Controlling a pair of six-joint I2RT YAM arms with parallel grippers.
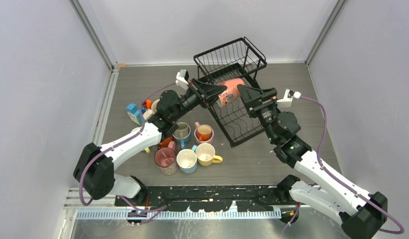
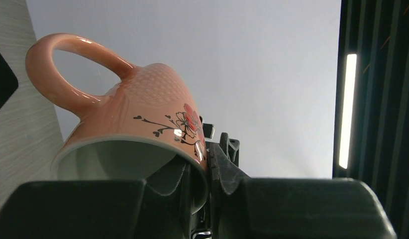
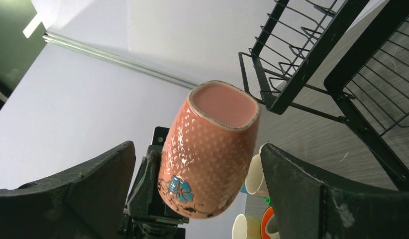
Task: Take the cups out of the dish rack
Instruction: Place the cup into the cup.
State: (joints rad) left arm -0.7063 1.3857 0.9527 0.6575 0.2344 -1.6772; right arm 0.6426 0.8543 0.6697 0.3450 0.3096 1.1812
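While the left gripper (image 2: 208,164) is clamped on it, the salmon mug (image 1: 231,91) hangs in the air over the lower tray (image 1: 236,125) of the dish rack (image 1: 252,52), touching no wire that I can see. Grip is on the rim: one finger inside the mouth, one outside on the wall. Mug is tipped on its side, mouth toward the left wrist, base toward the right arm, handle (image 2: 58,64) sticking out clear of the jaws.

Markings on the mug: no readable text. Raised dot texture on the body, a red flower decal (image 2: 188,119) with dark stems and small hearts on one side, a blue flower decal (image 3: 180,188) on the other.

Right gripper (image 1: 241,92) is spread wide. Its fingers (image 3: 302,189) flank the mug body with a visible gap on each side, no contact.

Other cups stand in a cluster on the table (image 1: 277,164) near the left arm: beige-grey cup (image 1: 181,130), pink cup (image 1: 204,133), dark pink cup (image 1: 165,158), light blue cup (image 1: 186,161), yellow cup (image 1: 206,154). All are upright, mouths up.

Blue carton (image 1: 134,113) sits further left; its print is too small to read.
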